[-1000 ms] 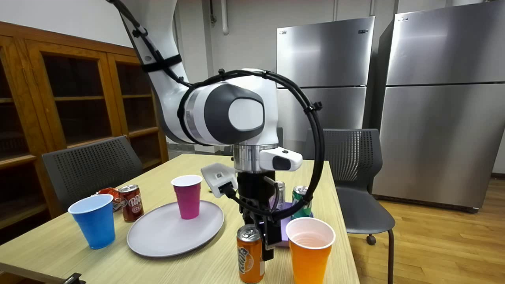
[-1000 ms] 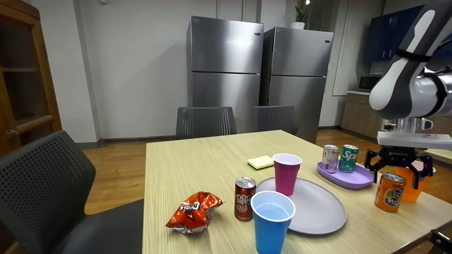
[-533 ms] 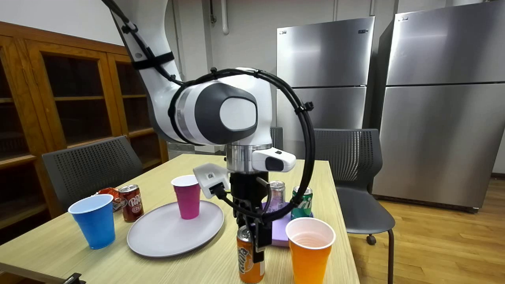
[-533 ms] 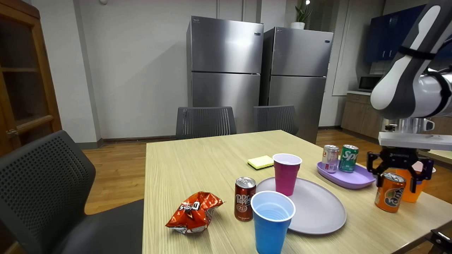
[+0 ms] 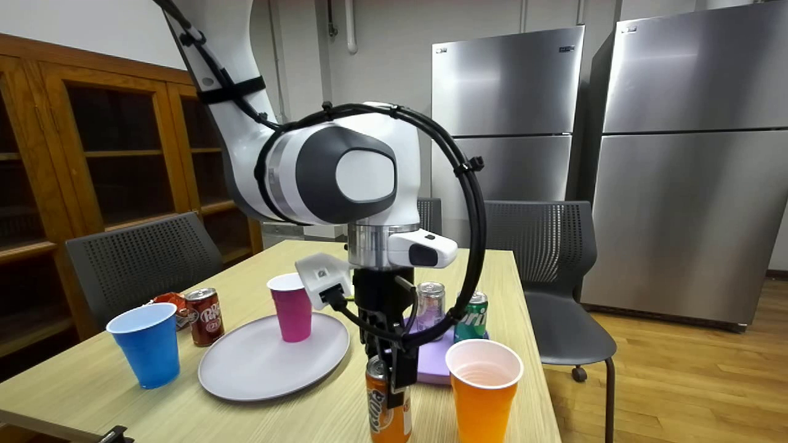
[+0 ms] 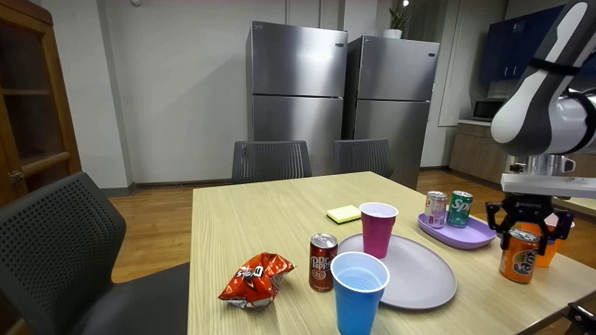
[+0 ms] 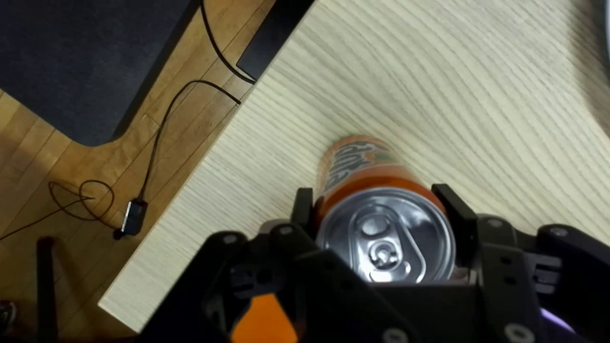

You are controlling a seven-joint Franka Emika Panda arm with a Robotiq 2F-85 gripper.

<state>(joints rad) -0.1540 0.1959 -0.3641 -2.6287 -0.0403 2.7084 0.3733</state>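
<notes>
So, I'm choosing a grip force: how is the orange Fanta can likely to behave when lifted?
The Fanta can is probably heavy for its size, as it looks unopened from above. Its smooth, shiny metal may slip if the gripper holds too lightly. Being cylindrical, it could roll if it tipped over.

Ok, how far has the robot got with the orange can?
Done: the gripper is over the Fanta can. In hand: its fingers look snug against the can's two sides. Left: maybe lifting, since the can seems to rest on the table.
</notes>
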